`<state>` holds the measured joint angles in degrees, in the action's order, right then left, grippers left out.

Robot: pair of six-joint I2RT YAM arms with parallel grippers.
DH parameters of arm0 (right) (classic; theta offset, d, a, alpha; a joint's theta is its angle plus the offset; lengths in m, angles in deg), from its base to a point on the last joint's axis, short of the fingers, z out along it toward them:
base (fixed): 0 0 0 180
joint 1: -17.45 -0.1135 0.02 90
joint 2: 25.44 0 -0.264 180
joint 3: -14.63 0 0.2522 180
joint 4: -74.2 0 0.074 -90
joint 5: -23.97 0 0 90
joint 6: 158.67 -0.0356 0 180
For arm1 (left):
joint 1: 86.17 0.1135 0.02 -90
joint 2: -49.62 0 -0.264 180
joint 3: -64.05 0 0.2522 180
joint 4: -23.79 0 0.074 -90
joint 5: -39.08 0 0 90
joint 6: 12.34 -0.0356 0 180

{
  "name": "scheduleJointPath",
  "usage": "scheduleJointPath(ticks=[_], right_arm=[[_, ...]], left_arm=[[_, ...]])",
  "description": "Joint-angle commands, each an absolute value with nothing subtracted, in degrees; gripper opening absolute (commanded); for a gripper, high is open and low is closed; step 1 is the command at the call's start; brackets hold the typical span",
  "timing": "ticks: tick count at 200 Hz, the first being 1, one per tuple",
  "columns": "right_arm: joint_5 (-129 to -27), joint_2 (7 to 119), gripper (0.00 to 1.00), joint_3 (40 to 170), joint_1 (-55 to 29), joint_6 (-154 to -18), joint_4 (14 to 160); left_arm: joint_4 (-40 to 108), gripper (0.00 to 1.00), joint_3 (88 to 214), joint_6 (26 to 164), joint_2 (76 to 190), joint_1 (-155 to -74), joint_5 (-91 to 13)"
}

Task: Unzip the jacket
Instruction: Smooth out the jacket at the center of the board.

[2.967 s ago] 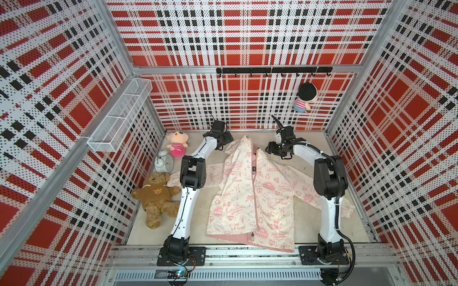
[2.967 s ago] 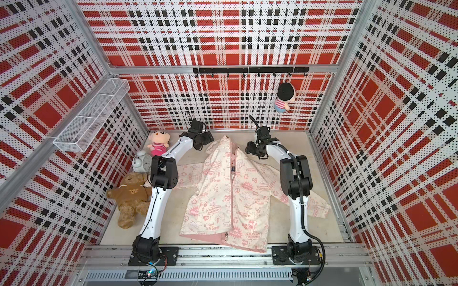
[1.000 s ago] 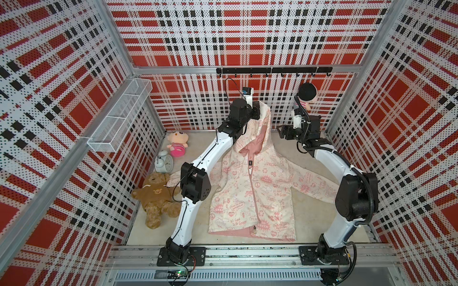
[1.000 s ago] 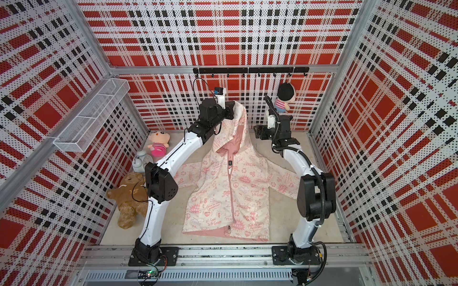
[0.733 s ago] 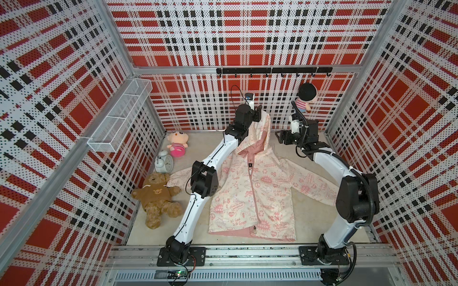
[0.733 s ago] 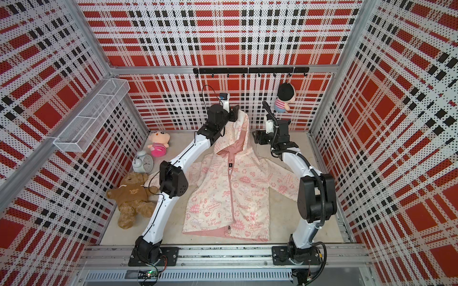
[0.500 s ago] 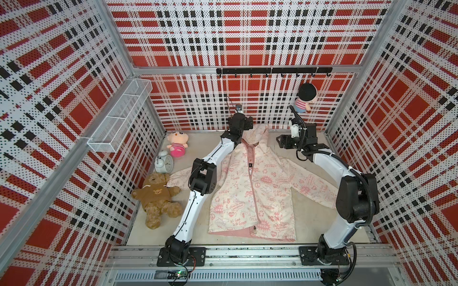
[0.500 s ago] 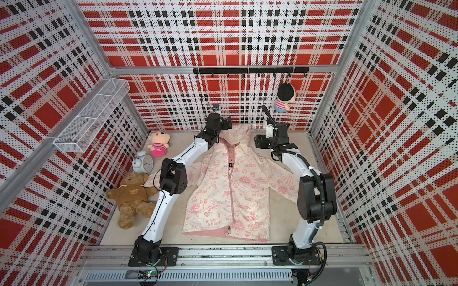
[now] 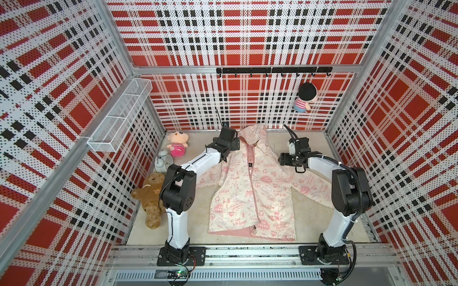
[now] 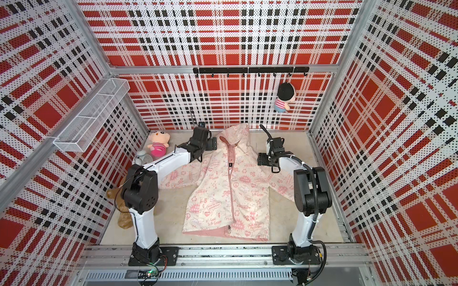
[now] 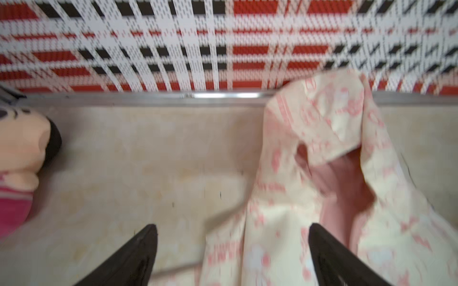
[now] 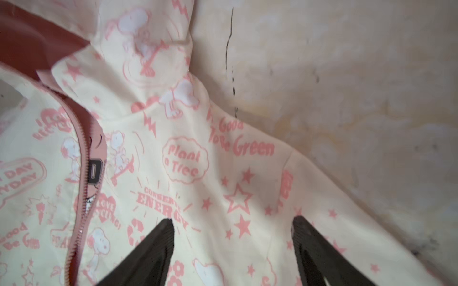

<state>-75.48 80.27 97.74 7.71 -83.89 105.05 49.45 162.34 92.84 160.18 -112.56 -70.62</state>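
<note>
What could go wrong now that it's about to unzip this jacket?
1. The zipper pull is small and lies flat on the jacket; a hand might pinch cloth instead.
2. The left hand and right hand are both open, holding nothing, so tugging the pull could drag the whole loose jacket instead of opening it.

Shows the jacket (image 10: 226, 193) spread flat, front up, at centre frame, hood toward the back wall, pink zipper (image 10: 231, 198) closed from hem to chest; puts the left gripper (image 10: 213, 144) just left of the hood, the right gripper (image 10: 260, 158) by the shoulder at right; sets teddy bear (image 10: 124, 221), alarm clock (image 10: 141, 155) and pink doll (image 10: 158, 143) along the left wall.
</note>
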Motion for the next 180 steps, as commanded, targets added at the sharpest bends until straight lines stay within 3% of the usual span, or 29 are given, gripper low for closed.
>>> scheduleJointPath(ticks=[1,53,92,126,180], right_arm=[[-78.7,76.9,0.8,95.4,3.2,-82.1,103.1],[-85.9,69.1,0.81,86.9,-5.3,-89.0,99.7],[-82.9,62.9,0.8,81.2,-13.3,-95.3,101.8],[-86.4,57.2,0.76,72.8,-17.2,-104.4,96.0],[-82.1,53.2,0.73,67.4,-27.7,-112.1,98.2]], left_arm=[[48.6,0.96,151.5,97.1,152.5,-115.0,-70.8],[49.4,0.99,134.5,105.4,135.7,-115.2,-70.1],[51.0,0.98,128.5,111.5,132.0,-109.2,-68.4],[48.1,0.98,124.0,113.1,128.9,-103.3,-69.1],[44.6,0.94,121.8,113.0,128.1,-102.0,-67.3]])
